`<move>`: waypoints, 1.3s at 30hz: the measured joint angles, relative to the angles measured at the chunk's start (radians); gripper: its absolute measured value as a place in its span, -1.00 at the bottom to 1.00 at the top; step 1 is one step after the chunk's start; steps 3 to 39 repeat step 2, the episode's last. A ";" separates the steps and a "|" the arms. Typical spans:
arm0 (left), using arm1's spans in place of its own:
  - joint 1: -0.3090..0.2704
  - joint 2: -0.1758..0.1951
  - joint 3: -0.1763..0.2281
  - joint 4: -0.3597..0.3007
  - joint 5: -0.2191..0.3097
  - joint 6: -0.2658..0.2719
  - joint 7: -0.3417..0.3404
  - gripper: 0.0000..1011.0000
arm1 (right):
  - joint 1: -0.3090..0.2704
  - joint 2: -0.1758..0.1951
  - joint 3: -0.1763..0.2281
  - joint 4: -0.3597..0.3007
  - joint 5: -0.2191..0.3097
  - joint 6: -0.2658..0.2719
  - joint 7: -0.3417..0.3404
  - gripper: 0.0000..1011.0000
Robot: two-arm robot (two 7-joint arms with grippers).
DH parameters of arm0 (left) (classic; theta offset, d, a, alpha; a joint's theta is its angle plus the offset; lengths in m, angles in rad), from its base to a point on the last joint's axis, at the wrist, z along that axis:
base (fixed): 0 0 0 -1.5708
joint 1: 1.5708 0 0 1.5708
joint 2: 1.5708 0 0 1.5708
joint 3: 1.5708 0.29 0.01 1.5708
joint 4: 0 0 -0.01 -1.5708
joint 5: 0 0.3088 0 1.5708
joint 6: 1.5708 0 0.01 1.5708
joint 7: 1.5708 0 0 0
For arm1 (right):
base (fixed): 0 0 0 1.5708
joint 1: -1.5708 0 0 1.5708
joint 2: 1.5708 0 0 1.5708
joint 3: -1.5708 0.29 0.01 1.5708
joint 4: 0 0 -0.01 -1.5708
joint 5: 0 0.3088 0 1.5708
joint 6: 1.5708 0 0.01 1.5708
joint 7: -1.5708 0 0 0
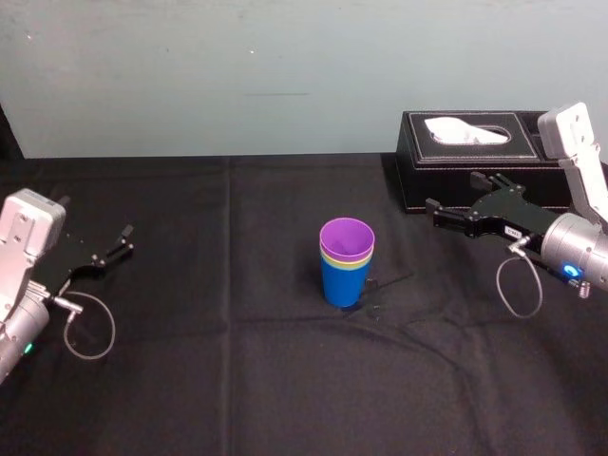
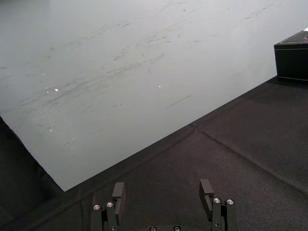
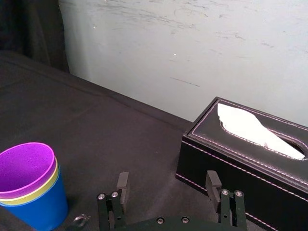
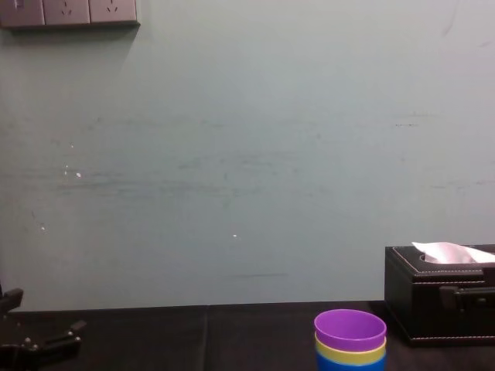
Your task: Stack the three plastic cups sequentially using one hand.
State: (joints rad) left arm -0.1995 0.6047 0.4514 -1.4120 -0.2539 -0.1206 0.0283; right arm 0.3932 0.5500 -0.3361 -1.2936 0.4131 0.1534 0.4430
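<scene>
The three plastic cups stand nested upright in one stack at the table's middle: the purple cup (image 1: 347,237) sits inside the yellow-green cup (image 1: 348,264), which sits inside the blue cup (image 1: 344,283). The same stack appears in the right wrist view (image 3: 30,185) and in the chest view (image 4: 349,340). My right gripper (image 1: 451,216) hovers open and empty to the right of the stack, in front of the tissue box; its fingers (image 3: 122,185) hold nothing. At the table's left side my left gripper (image 1: 122,239) is open with nothing in it, far from the cups; its fingers (image 2: 118,190) stand apart.
A black tissue box (image 1: 470,161) with a white tissue poking out stands at the back right, just behind my right gripper. Black cloth (image 1: 237,380) covers the table. A pale wall (image 1: 237,76) runs along the table's far edge.
</scene>
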 joint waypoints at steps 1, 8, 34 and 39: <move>0.000 0.000 0.000 0.000 0.000 0.000 0.000 1.00 | 0.000 0.000 0.000 -0.001 0.000 0.000 0.000 0.98; 0.000 0.000 0.000 0.000 0.000 0.000 0.000 1.00 | 0.000 0.000 0.000 -0.001 0.000 0.000 0.000 0.98; 0.000 0.000 0.000 0.000 0.000 0.000 0.000 1.00 | 0.000 0.000 0.000 -0.001 0.000 0.000 0.000 0.98; 0.000 0.000 0.000 0.000 0.000 0.000 0.000 1.00 | 0.000 0.000 0.000 -0.001 0.000 0.000 0.000 0.98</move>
